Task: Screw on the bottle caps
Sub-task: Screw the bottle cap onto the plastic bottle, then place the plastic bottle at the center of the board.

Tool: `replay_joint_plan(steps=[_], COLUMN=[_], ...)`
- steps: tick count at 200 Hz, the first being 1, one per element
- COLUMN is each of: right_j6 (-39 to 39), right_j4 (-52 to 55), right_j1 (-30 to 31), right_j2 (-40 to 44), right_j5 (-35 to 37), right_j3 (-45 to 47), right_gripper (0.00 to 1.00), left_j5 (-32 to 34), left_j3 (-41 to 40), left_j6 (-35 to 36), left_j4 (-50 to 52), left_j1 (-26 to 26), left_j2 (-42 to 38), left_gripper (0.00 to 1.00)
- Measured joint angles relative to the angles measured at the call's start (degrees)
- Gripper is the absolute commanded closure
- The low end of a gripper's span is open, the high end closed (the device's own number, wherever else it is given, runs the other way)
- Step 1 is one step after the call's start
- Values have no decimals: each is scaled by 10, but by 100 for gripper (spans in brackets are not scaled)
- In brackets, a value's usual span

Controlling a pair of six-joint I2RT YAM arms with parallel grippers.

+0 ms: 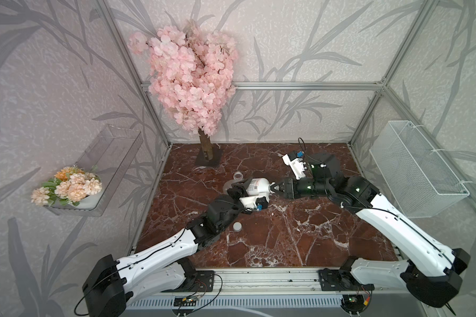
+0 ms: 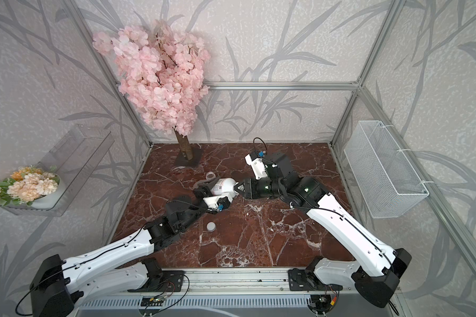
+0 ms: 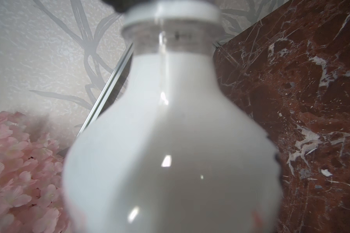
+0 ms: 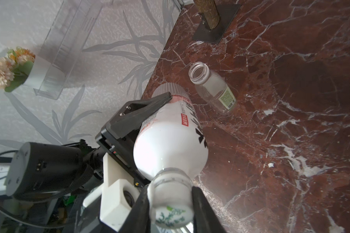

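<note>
printed cap (image 4: 171, 209) is clamped in the right gripper (image 1: 272, 188) at the neck of the white bottle (image 4: 170, 145), which is gripped above the table (image 1: 313, 233) by the left gripper (image 1: 240, 188). screwing seems the step in hand; a twist is called for next.

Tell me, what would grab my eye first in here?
A pink blossom tree stands at the back left of the marble table. Mid-table, the left claw grips a white bottle while the right claw pinches the cap at its neck. A loose white cap lies in front.
</note>
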State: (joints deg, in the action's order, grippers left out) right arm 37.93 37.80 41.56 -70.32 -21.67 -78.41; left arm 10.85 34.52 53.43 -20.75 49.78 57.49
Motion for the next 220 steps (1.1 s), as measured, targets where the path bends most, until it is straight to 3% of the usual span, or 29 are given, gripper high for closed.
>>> replay_joint_plan(steps=[40,49,64,82,110,177,220], right_j6=[72,76,75,59,18,-97,-184], right_j4=[-57,-63,-64,-66,-78,-176,-221], right_j1=[-9,-10,-13,-13,-23,-28,37], right_j2=[3,6,12,25,67,192,191], right_j5=[-22,-23,-19,-14,17,77,97], right_j3=[41,43,44,50,60,149,176], right_gripper=[99,92,68,48,36,31,30], left_j5=[28,29,29,26,19,-76,-157], left_j3=[-9,-9,-9,-9,-5,24,38], left_j6=[17,18,17,6,-34,-165,-241], left_j4=[-4,-7,-10,-11,-2,33,36], left_j1=[0,0,0,1,4,3,3], left_j2=[0,0,-2,-5,-16,-25,-11], left_gripper=[43,43,44,44,44,44,43])
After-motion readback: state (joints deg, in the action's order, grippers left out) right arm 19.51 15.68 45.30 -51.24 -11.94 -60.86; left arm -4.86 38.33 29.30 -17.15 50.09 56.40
